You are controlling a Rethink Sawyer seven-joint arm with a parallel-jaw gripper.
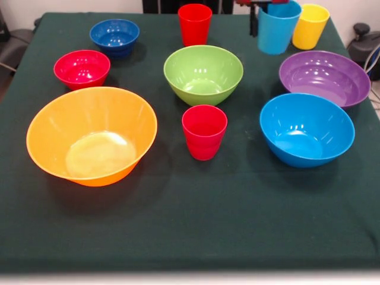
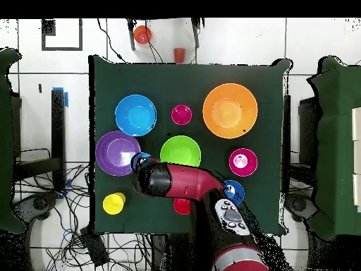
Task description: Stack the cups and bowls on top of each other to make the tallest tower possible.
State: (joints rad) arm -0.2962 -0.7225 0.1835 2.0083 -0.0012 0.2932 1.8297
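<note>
Where the light blue cup (image 1: pixel 278 27) hangs in the air, jaws (image 1: pixel 261 18) closed over its rim, arm (image 2: pixel 185 182) overhead.

Bright, even light falls from above. In the front view soft short shadows lie on the green tablecloth (image 1: pixel 196 219) just beside each vessel, darkest at the near side of the orange bowl (image 1: pixel 92 135) and medium blue bowl (image 1: pixel 307 129). Small white glints of glare sit inside the green bowl (image 1: pixel 203 74) and purple bowl (image 1: pixel 324 77). The tablecloth's near edge looks slightly blurred.
</note>
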